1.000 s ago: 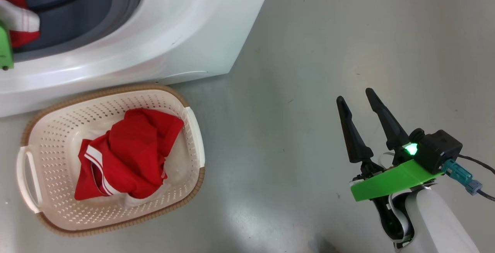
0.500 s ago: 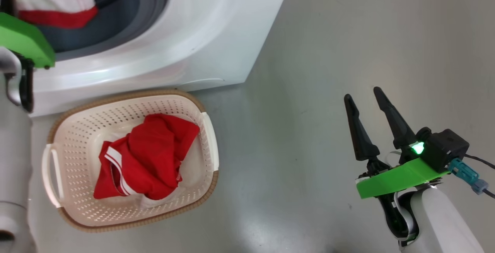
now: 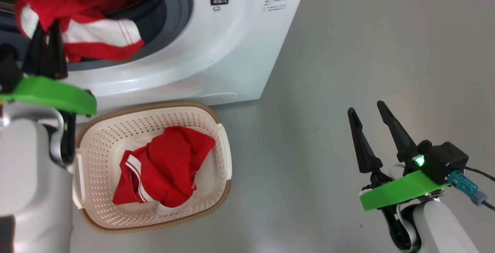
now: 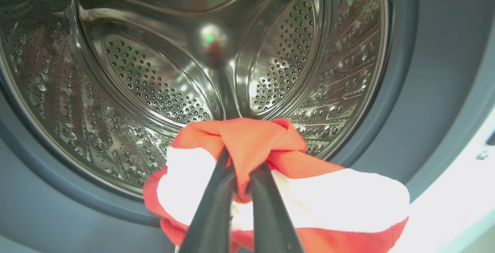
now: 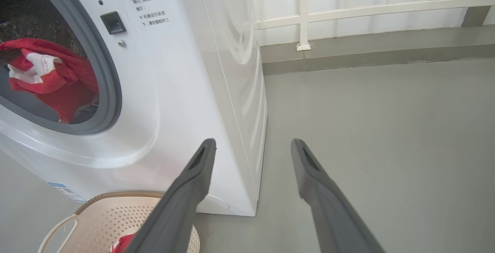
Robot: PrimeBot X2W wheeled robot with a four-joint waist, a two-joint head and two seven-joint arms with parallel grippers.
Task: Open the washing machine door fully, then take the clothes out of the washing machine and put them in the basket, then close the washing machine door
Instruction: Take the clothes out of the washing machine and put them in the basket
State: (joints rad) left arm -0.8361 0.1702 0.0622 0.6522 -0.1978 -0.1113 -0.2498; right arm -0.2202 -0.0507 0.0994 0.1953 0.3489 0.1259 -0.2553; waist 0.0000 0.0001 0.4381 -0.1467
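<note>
The white washing machine (image 3: 216, 52) stands at the upper left with its grey-ringed opening uncovered; its door is out of view. My left gripper (image 3: 47, 25) is shut on a red garment with a white band (image 3: 96, 32), held at the mouth of the opening. In the left wrist view the fingers (image 4: 241, 164) pinch that cloth (image 4: 247, 137) in front of the steel drum (image 4: 154, 90). The cream basket (image 3: 154, 106) sits on the floor below the machine and holds another red garment (image 3: 166, 168). My right gripper (image 3: 365, 106) hovers open over bare floor, far right of the basket.
Grey floor (image 3: 328, 52) stretches to the right of the machine. In the right wrist view, a white railing (image 5: 305, 13) and a low kerb run along the back. My pale left forearm (image 3: 31, 175) overlaps the basket's left side.
The head camera has swung left, shifting the whole picture right and down. My left arm has come into view, drawing the red garment back from the drum to the opening's lip. The right gripper stays open.
</note>
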